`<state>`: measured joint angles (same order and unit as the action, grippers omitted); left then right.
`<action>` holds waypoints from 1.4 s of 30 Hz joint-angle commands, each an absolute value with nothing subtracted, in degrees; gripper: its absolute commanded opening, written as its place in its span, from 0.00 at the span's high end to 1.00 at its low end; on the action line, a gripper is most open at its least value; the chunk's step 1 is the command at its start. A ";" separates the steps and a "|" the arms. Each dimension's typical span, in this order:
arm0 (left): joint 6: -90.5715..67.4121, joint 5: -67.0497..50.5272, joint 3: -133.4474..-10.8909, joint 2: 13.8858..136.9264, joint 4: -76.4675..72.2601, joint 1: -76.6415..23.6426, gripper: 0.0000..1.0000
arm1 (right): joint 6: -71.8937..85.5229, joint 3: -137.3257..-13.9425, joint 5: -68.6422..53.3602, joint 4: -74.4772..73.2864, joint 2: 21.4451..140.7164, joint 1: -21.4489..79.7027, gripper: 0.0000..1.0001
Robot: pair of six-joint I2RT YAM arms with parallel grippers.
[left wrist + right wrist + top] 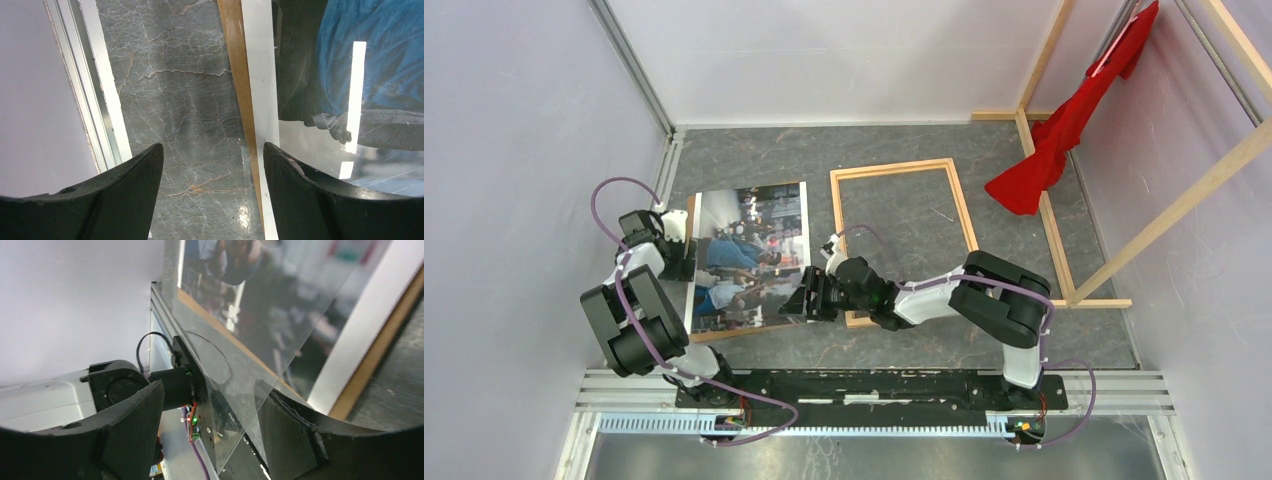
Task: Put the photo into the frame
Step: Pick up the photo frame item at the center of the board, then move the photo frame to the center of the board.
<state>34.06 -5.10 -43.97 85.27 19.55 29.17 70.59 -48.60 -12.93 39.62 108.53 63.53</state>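
The photo (pixel 749 255), a dark colourful print with a white border, lies face up on a brown backing board (pixel 692 215) at the left of the table. A clear pane (pixel 240 365) lies over it, with its near corner raised between my right gripper's (pixel 212 390) wide-open jaws. In the top view the right gripper (pixel 796 300) is at the photo's near right corner. My left gripper (pixel 686 245) is open at the photo's left edge. In its wrist view (pixel 212 147) the right finger hangs over the white border (pixel 260 75). The empty light-wood frame (pixel 894 167) lies to the right.
A wooden rack (pixel 1044 215) stands at the right with a red cloth (pixel 1064 130) hanging on it. A metal rail (pixel 95 100) and the wall run close along the left of the left gripper. The left arm (pixel 115 385) shows beyond the pane.
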 commanded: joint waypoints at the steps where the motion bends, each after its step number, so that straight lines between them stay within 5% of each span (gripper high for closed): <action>1: 37.02 -4.99 -42.40 87.06 26.68 29.24 0.20 | 68.90 -51.17 -11.17 36.73 108.08 63.23 0.30; 5: 37.18 -5.25 -42.58 87.10 27.00 29.24 0.20 | 68.52 -52.80 -10.45 37.36 109.02 63.15 0.40; 10: 37.21 -5.37 -43.49 86.91 28.25 29.20 0.20 | 65.95 -55.37 -10.52 34.82 109.03 62.45 0.81; 14: 36.64 -6.61 -46.97 85.71 31.59 29.19 0.13 | 61.06 -56.49 -10.79 28.76 105.95 60.39 0.99; 16: 36.20 -7.84 -50.02 84.86 34.35 29.21 0.02 | 56.66 -56.64 -10.42 23.37 102.63 58.30 1.00; 23: 33.75 -11.51 -61.80 83.05 42.90 26.92 0.00 | 41.34 -51.27 -11.18 3.19 87.10 47.38 1.00; 31: 23.03 -7.55 -67.06 83.69 43.95 3.06 0.00 | 27.89 -40.87 -5.39 -21.77 67.08 31.11 1.00; 42: 13.34 -6.77 -74.85 95.89 38.14 -14.71 0.00 | 23.68 -47.79 6.71 -36.26 61.34 25.33 1.00</action>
